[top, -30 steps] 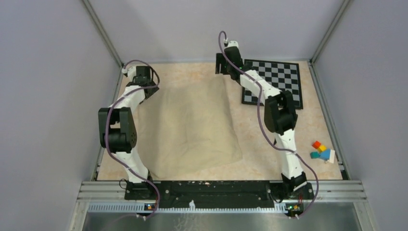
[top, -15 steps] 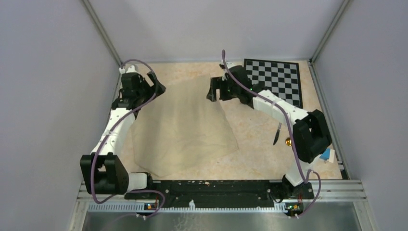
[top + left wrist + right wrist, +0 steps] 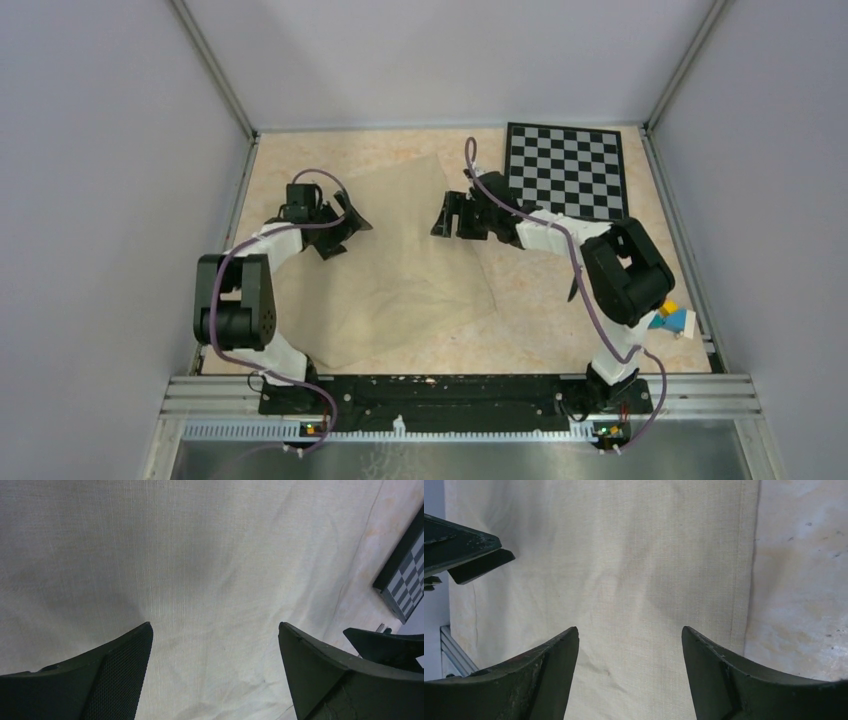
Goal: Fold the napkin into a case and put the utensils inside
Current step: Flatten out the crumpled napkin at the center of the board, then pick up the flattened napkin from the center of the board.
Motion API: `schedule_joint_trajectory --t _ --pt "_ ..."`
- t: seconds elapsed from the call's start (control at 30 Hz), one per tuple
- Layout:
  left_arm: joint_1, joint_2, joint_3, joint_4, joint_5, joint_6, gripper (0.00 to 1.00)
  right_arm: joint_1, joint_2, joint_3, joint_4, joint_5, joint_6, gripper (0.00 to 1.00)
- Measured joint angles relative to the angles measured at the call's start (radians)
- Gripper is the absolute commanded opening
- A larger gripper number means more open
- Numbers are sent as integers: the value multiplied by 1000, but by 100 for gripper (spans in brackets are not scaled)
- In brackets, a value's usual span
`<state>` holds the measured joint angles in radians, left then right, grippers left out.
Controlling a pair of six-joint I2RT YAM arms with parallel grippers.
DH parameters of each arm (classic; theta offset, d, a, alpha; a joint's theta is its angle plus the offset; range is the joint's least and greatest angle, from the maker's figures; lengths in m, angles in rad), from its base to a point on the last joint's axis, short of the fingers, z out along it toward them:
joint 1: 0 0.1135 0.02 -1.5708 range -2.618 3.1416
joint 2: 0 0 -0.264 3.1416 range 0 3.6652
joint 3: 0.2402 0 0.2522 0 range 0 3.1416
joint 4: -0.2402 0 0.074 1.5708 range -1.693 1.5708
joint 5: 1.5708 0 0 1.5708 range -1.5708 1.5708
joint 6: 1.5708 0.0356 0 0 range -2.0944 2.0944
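The beige napkin lies spread flat on the table, unfolded, its far corner near the checkered board. My left gripper hovers open over the cloth's left part. In the left wrist view the gripper has only cloth between its jaws. My right gripper is open over the cloth's right part, close to its right hem. In the right wrist view the gripper is empty above the napkin. The two grippers face each other. I cannot make out the spoon; the knife's dark blade shows just left of the right arm's elbow.
The checkered board lies at the far right and shows in the left wrist view. Small coloured blocks sit by the right edge. Bare tabletop runs right of the napkin's hem. Grey walls enclose the table.
Both grippers have come from the napkin's far corners toward its middle and now face each other. The cloth has shifted and lies flatter, with nothing gripping it.
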<state>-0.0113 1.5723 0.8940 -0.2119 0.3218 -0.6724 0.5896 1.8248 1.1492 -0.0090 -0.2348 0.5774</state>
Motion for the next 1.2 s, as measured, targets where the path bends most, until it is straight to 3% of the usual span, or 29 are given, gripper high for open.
schedule_joint_trajectory --t 0.2,0.37,0.53,0.63,0.77,0.9,1.07,1.2 --pt "-24 159 68 106 45 -49 99 -34 15 -101 114 29 87 69" --pt "-100 315 232 175 72 -66 99 -62 14 -168 183 89 146 69" --pt "-169 461 455 129 66 -37 99 -124 14 -174 203 143 152 69" --pt "-192 447 471 56 32 10 99 -162 15 -150 164 148 85 71" --pt "-195 298 404 -103 -62 98 99 -172 9 -128 113 141 -3 73" --pt "-155 -40 206 -220 -161 117 99 -162 -41 -131 60 118 -45 73" --pt "-95 -416 -104 -299 -232 -16 99 -135 -201 -183 39 77 -50 73" --pt "-99 -476 -226 -401 -296 -148 99 -91 -356 -241 24 63 -49 73"
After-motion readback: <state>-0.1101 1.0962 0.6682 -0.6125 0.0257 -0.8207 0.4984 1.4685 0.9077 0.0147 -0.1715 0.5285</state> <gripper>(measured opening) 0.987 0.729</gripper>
